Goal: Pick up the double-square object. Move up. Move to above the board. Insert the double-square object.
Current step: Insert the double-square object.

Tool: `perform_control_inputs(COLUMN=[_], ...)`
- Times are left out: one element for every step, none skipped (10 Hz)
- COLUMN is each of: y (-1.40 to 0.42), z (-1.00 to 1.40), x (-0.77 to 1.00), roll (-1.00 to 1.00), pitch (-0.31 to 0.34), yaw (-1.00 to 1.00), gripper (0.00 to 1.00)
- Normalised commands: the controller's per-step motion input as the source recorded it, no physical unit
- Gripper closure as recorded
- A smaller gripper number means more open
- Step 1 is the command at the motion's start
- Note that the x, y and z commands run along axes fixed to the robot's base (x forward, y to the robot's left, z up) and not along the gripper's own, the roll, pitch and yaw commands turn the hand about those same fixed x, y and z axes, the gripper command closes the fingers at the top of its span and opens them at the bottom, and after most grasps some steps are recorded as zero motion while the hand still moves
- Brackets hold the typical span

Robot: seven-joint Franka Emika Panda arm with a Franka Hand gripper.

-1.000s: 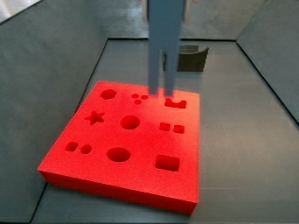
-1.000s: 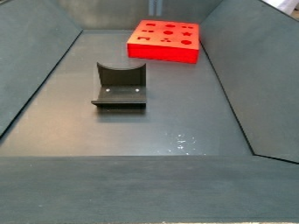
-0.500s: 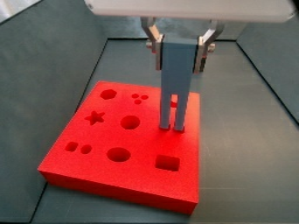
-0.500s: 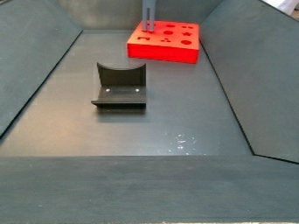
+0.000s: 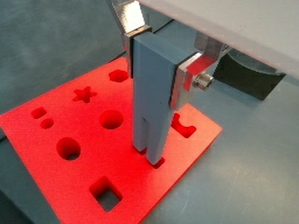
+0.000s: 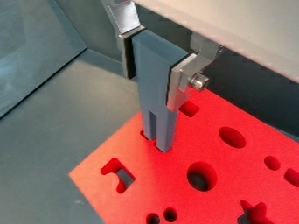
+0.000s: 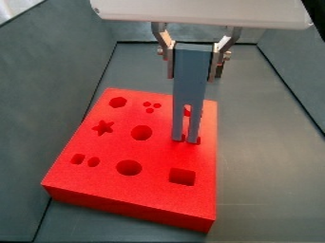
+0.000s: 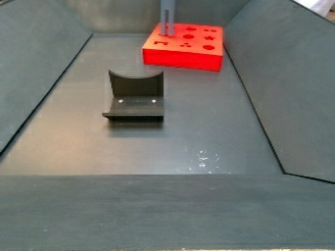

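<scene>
While the hand (image 7: 192,55) gripped the upright double-square object (image 7: 189,90), its prongs had entered the board (image 7: 114,171) at the small square holes, release remaining.

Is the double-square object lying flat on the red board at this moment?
No: in a side view the double-square object stands upright, clamped in the tool, its two prongs meeting the board at the small square holes.
</scene>
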Motion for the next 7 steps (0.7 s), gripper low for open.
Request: perform_control_inputs(y=[-0.2,-0.17,-0.1,0.0,0.0,0.01,0.06], z=[-0.44,-0.51,-0.55,-0.52,-0.35,-0.29,-0.26], x=[0.23,0.23,0.22,0.02,-0.07,-0.17,-0.13], roll=[0.0,0.01,0.1,0.16,0.2,0.18,0.16], pitch=[-0.061,-0.03,0.0,0.0,0.006,0.0,0.004], yaw=[-0.03,-0.05,-0.03,0.0,0.0,0.0,0.0], gripper=[1.0,1.0,1.0,1.0,1.0,1.0,1.0])
